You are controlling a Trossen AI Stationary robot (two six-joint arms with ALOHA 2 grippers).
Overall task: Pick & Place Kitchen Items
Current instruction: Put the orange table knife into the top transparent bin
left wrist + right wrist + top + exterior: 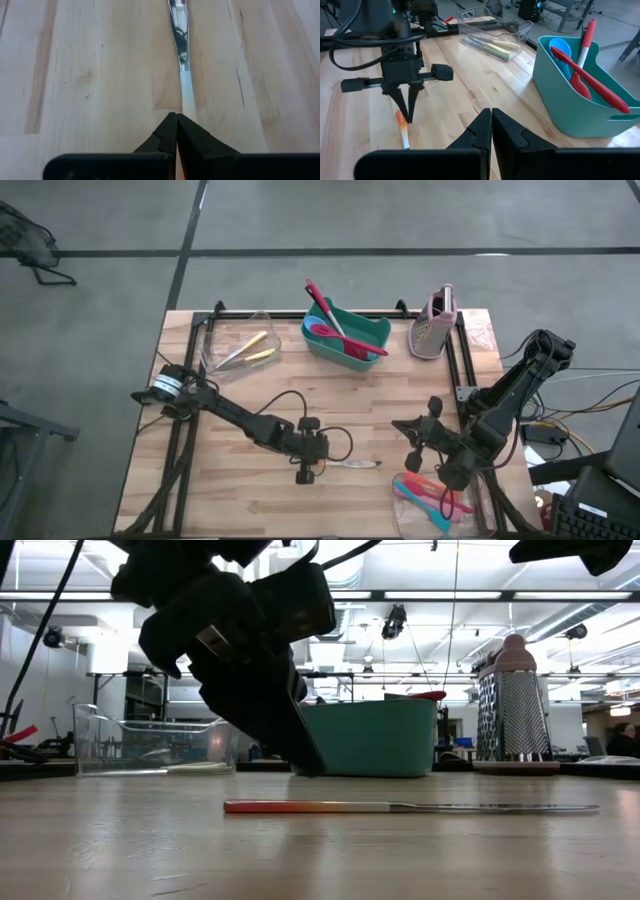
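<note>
A knife [358, 464] with an orange-to-yellow handle and a metal blade lies flat on the wooden table [230, 480], near its front middle. It also shows in the low view [400, 807] and the left wrist view [181, 45]. My left gripper [305, 472] is shut and points down at the knife's handle end [401, 120]. My right gripper [400, 425] is shut and empty, held above the table to the right of the knife. Red, pink and blue utensils stand in a teal bin [350, 335] at the far middle. My left gripper has its shut fingertips [176, 117] right over the knife's handle, around its middle, pointing down from above. The knife lies flat on the table. Whether the tips touch the handle I cannot tell.
A clear tub [235, 345] with yellow-handled cutlery stands at the far left. A pink-grey grater [436, 325] stands upright at the far right. Another clear tub [430, 495] with pink and blue utensils sits at the near right, beside my right arm.
</note>
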